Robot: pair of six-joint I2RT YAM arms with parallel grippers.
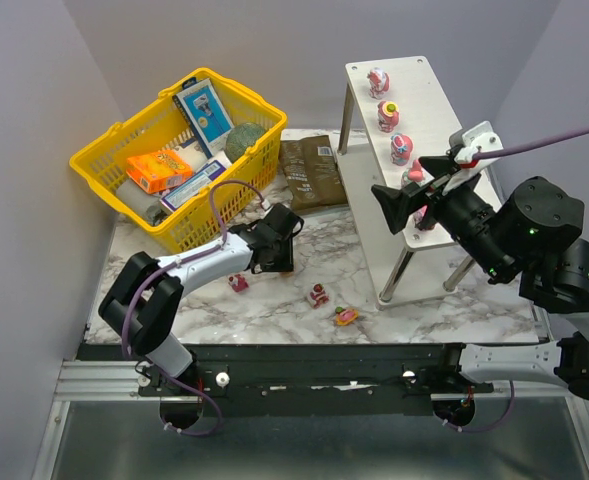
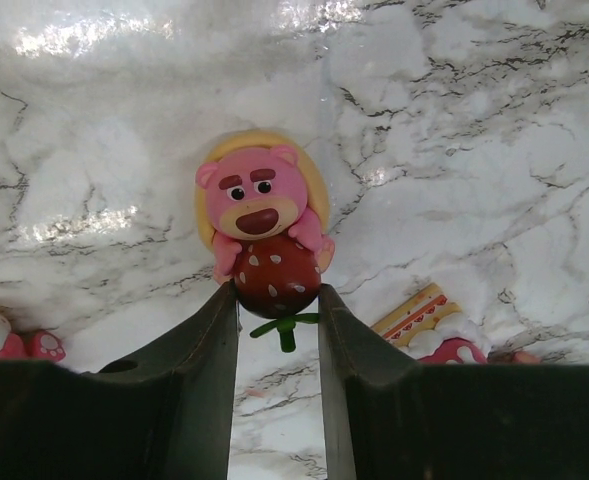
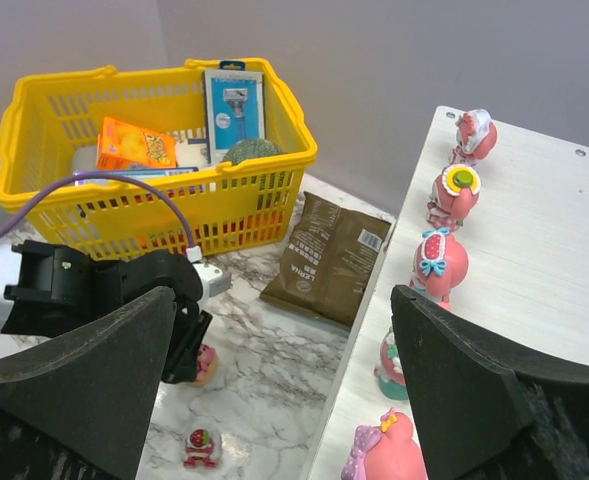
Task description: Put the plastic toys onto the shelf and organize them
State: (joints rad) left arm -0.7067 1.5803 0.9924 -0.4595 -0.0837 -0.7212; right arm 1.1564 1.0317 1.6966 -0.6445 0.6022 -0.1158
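Observation:
My left gripper (image 2: pixel 277 292) is down at the marble table, its fingers pressed on both sides of the red strawberry of a pink bear toy (image 2: pixel 262 215) with a yellow back. In the top view my left gripper (image 1: pixel 272 266) hides this toy; it shows in the right wrist view (image 3: pixel 204 362). Three more toys lie loose on the table (image 1: pixel 238 283), (image 1: pixel 319 296), (image 1: pixel 346 316). The shelf (image 1: pixel 434 110) stands at the right with several pink toys in a row along its top board (image 3: pixel 436 265). My right gripper (image 1: pixel 414 190) hangs open and empty above the shelf's near end (image 3: pixel 274 400).
A yellow basket (image 1: pixel 129 122) of groceries stands at the back left. A brown packet (image 1: pixel 312 170) lies flat between basket and shelf. Grey walls close in on the left, back and right. Two loose toys flank my left fingers (image 2: pixel 19 345), (image 2: pixel 444 335).

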